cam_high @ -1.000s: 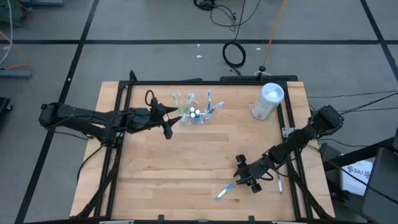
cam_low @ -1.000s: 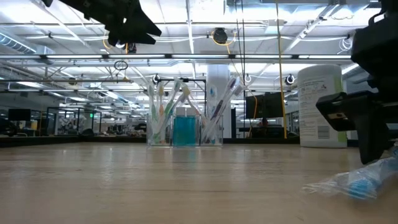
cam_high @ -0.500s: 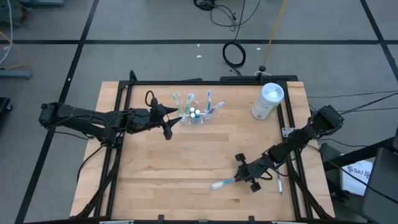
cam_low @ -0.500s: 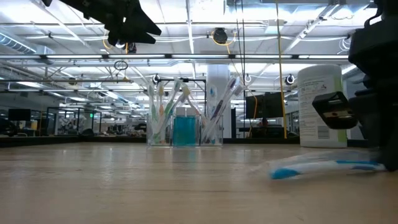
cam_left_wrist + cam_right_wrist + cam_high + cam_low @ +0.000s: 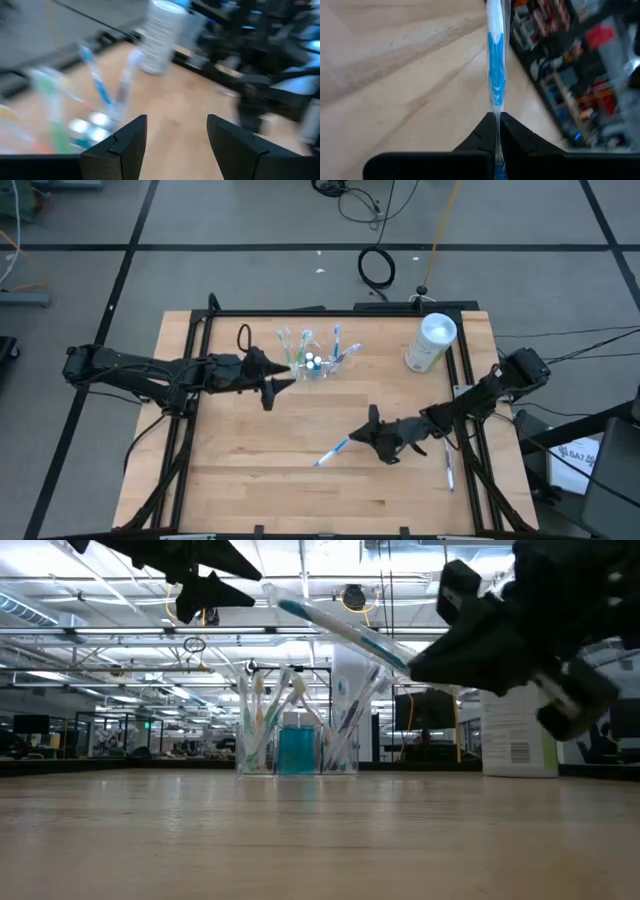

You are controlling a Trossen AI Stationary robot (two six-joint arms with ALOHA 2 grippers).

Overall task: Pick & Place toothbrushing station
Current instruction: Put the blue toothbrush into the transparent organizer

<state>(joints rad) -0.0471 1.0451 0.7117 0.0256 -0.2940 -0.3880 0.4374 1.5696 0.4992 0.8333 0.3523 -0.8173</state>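
The clear cup point(image 5: 314, 366) stands at the table's far middle with several toothbrushes and teal tubes upright in it; the low view shows the cup point(image 5: 296, 746) too. My left gripper point(image 5: 287, 375) hovers open just left of the cup, above the table, with nothing between its fingers point(image 5: 127, 142). My right gripper point(image 5: 364, 437) is right of the table's middle, shut on a blue-and-white toothbrush point(image 5: 332, 450) that it holds in the air. A second toothbrush point(image 5: 448, 471) lies flat by the right rail. My right gripper pinches one end of the toothbrush point(image 5: 496, 111) between its two fingertips. The fingers come nearly level from the table's right, and the brush runs on ahead in line with them. The toothbrush point(image 5: 340, 630) is lifted clear of the table, its free end slanting upward.
A tall white cylindrical container point(image 5: 430, 343) stands at the far right corner of the board. Black rails point(image 5: 463, 395) run along the left and right sides. Bare wood point(image 5: 270, 450) lies between the cup and the near edge.
My right gripper has shut on the toothbrush that lay near the front right, swinging it about on the table, then rolled its wrist and lifted it clear, going up and toward the table's middle. My left gripper has rolled a little in place.
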